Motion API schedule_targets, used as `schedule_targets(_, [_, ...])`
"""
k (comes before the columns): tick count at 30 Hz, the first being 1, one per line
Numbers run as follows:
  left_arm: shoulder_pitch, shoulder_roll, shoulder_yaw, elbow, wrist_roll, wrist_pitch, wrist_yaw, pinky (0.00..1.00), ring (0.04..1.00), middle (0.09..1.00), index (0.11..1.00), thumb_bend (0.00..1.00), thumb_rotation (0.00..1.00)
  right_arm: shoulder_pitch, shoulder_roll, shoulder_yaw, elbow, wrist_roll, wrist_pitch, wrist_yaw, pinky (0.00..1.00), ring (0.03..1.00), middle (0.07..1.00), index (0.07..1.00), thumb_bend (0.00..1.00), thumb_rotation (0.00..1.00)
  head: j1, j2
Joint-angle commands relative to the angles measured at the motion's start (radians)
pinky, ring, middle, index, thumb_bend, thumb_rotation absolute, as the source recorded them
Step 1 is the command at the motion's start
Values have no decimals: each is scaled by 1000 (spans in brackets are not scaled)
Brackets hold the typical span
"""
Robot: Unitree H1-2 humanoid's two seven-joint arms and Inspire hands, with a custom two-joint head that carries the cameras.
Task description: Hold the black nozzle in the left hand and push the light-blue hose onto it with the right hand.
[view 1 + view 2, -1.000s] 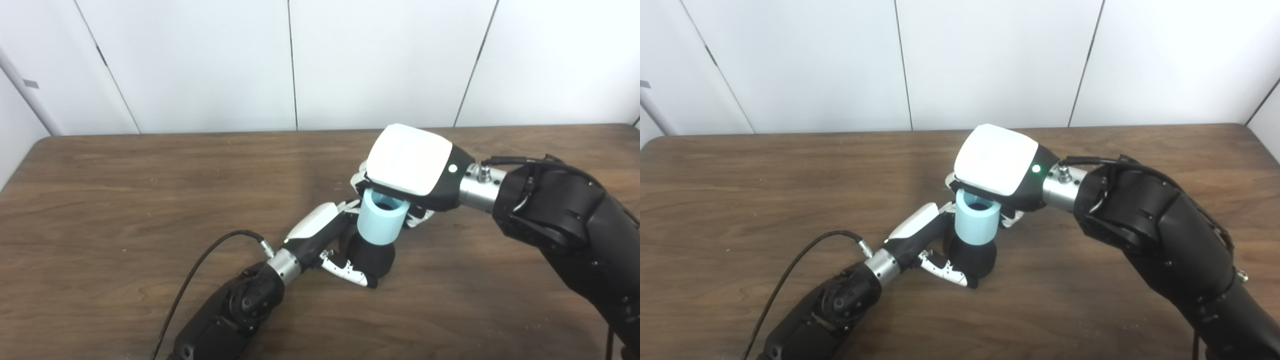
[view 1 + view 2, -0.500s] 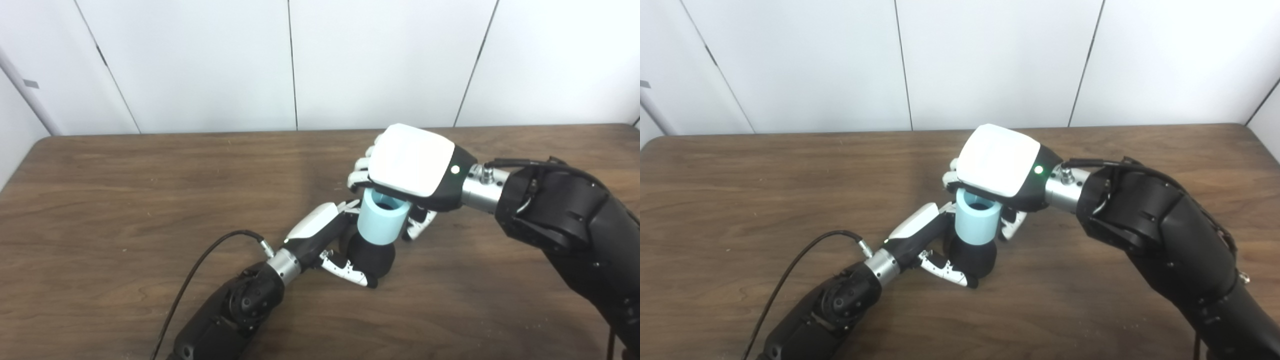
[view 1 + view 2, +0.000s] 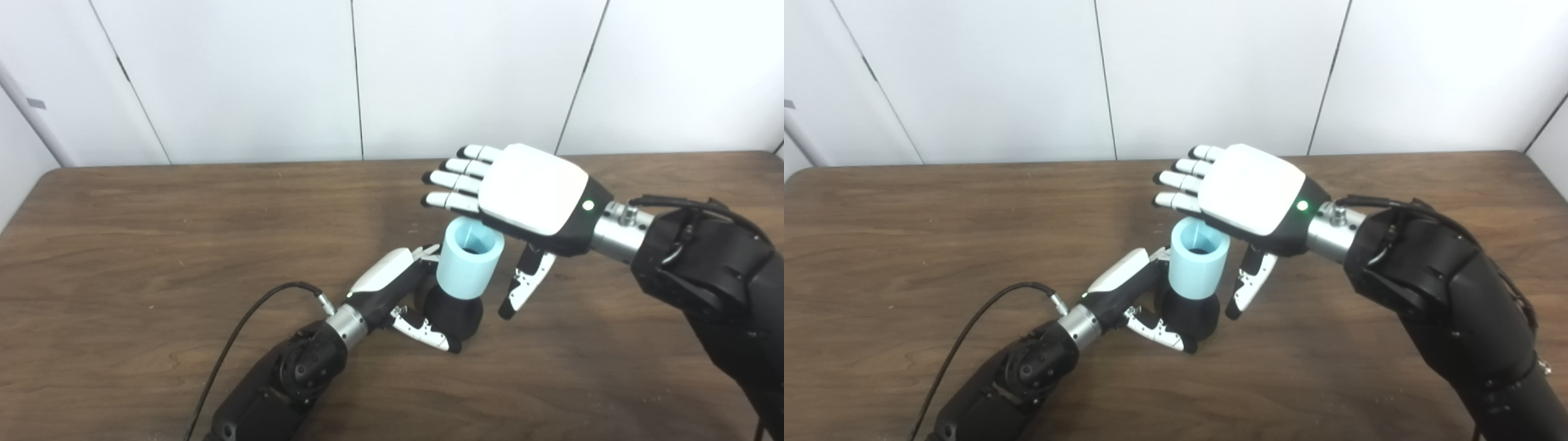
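Note:
The black nozzle (image 3: 453, 315) stands upright on the wooden table (image 3: 153, 245), its rounded base wrapped by my left hand (image 3: 404, 294). The light-blue hose (image 3: 468, 260), a short open-topped cylinder, sits on top of the nozzle. My right hand (image 3: 520, 196) hovers just above and behind the hose, palm down, fingers spread flat and thumb hanging down to the right of the hose without touching it. In the right eye view the hose (image 3: 1199, 263) and nozzle (image 3: 1191, 315) show the same stacking.
A black cable (image 3: 245, 343) runs from my left wrist toward the table's front edge. White wall panels stand behind the table's far edge (image 3: 245, 164). Bare wood lies to the left and right of both hands.
My right hand has let go of the hose, opened its fingers flat and lifted up and to the right. The hose stays on the nozzle; the left hand has not moved.

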Motion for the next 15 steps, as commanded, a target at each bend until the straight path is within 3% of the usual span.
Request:
schedule_targets(1, [113, 72, -54, 89, 35, 164, -163, 1000, 989, 816, 480, 522, 64, -30, 4, -46, -27, 24, 7, -72, 939, 945, 982, 900, 977, 655, -1, 1])
schedule_targets(7, [112, 74, -54, 89, 36, 164, -165, 1000, 988, 816, 480, 522, 64, 10, 29, -124, -16, 113, 25, -145, 988, 990, 1000, 991, 939, 728, -2, 0])
schedule_targets(15, [113, 75, -54, 88, 35, 168, -167, 1000, 989, 816, 480, 522, 64, 85, 78, -181, 35, 280, -35, -297, 1000, 1000, 1000, 1000, 902, 758, -2, -1])
